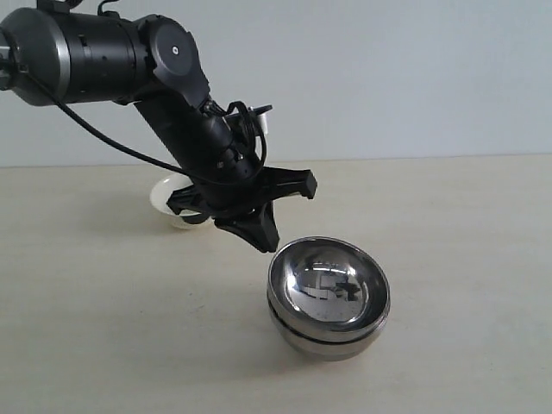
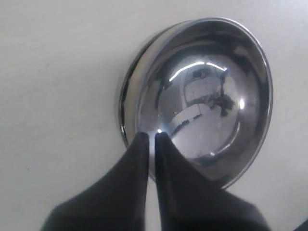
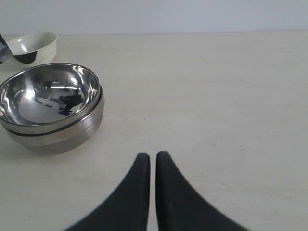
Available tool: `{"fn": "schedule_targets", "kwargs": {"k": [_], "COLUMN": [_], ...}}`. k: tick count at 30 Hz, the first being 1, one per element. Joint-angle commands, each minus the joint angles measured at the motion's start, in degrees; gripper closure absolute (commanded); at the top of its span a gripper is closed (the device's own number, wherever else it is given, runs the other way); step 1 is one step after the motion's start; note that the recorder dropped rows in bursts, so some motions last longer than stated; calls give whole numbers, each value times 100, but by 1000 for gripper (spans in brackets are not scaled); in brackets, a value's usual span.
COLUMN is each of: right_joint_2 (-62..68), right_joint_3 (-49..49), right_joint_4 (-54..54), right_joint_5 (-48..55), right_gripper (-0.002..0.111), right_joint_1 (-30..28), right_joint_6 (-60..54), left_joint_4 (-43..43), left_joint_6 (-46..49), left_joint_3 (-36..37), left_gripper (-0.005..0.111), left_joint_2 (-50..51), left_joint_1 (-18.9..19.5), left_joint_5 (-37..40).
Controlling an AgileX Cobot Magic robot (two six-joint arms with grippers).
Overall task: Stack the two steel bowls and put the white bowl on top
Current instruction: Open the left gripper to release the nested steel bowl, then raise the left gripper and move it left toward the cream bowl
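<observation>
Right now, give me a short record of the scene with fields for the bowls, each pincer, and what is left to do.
steel bowls: nested one inside the other, open side up, on the table
white bowl: on the table, apart from the stack, not yet on top
left pincer: shut, empty, tips by the stack's rim; contact unclear
right pincer: shut, empty, over bare table away from the bowls
left to do: set the white bowl on the stack
</observation>
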Motion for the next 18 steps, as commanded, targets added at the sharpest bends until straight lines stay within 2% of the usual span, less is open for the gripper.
{"fn": "schedule_targets", "kwargs": {"k": [1, 18], "right_joint_2": [-37, -37], "right_joint_3": [-2, -2], "right_joint_4": [-8, -8], "right_joint_5": [-40, -53], "right_gripper": [108, 108], "right_joint_1": [-19, -19], "right_joint_6": [-19, -19], "left_joint_4": [33, 139], "left_joint_6": [-70, -52], "left_joint_3": [22, 26], "left_gripper": [103, 103], "left_joint_2": [128, 366], "left_joint_1": [-2, -25], "left_joint_5": [-42, -48]}}
